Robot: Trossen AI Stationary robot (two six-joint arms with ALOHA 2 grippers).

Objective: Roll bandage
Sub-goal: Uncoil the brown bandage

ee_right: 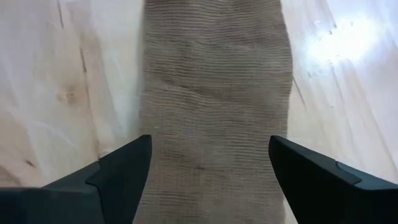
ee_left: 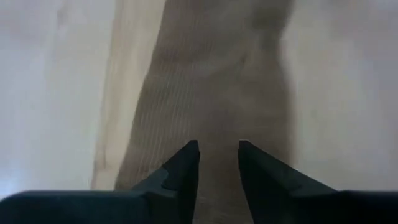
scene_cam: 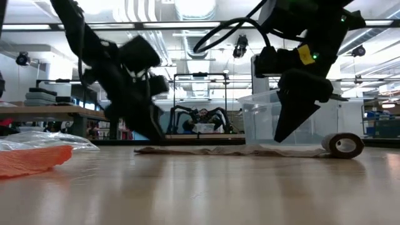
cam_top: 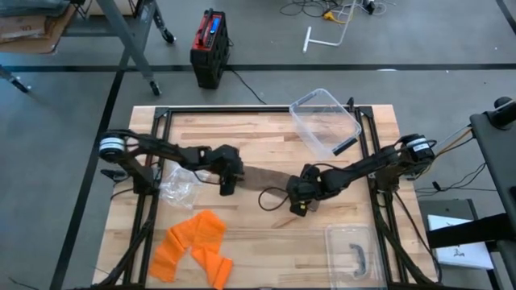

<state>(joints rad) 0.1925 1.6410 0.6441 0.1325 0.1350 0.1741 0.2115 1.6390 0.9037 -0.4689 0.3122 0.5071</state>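
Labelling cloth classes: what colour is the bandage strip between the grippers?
Tan-brown, with a fine ribbed weave: the bandage. Right wrist view shows it best.

Grey floor (cam_top: 64, 121) around the wooden table (cam_top: 266, 137); ceiling lights (scene_cam: 194, 9) overhead.

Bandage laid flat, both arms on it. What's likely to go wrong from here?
1. The left gripper has narrow-set jaws over one end of the bandage; if it isn't pinning the cloth, the strip may slide when rolled.
2. The right gripper straddles the strip with wide jaws; closing could bunch it.
3. The rolled end looks loose and may unwind.
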